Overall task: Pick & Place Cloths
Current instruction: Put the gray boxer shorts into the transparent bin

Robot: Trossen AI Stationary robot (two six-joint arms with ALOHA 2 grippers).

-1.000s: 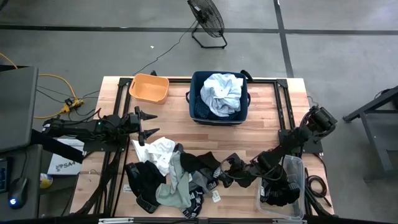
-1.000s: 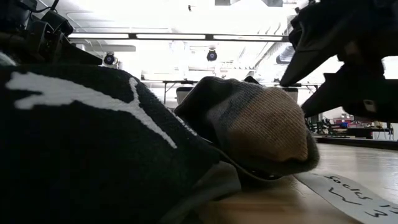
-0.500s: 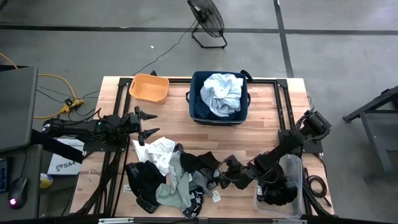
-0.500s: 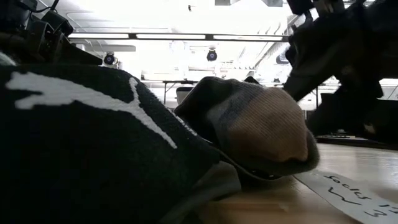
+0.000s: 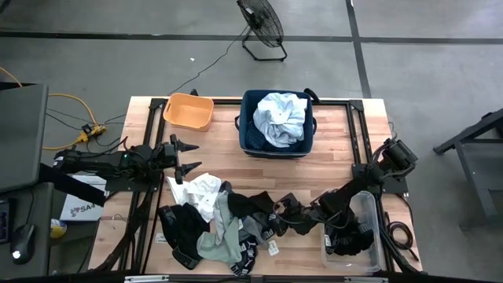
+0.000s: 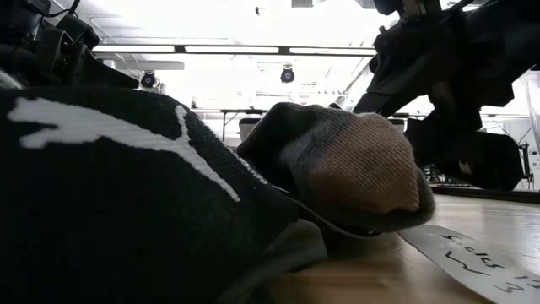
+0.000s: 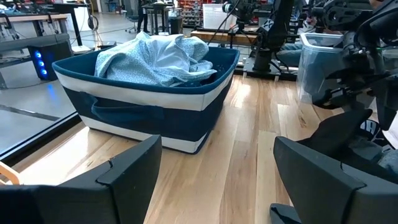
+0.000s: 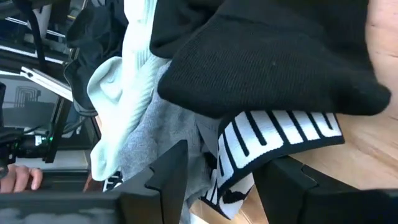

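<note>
The cloths (image 5: 216,216) lie heaped along the near edge of the wooden table (image 5: 338,134), white, black and grey-green pieces tangled together, and a black sock with a white-lettered band (image 8: 273,134) sits right at the right gripper (image 5: 277,222). That claw is down at the heap's right end, fingers parted with the banded sock just ahead of them, nothing pinched that I can see. A pale blue-white shirt (image 5: 281,118) is already bundled in the navy fabric bin (image 5: 253,141) at the far side, the orange tub (image 5: 188,112) beside it. The left gripper (image 5: 185,156) hangs over the table's left side, just beyond the white piece (image 5: 196,189), fingers spread wide and holding nothing. A clear plastic bin (image 5: 363,232) stands under the right arm
</note>
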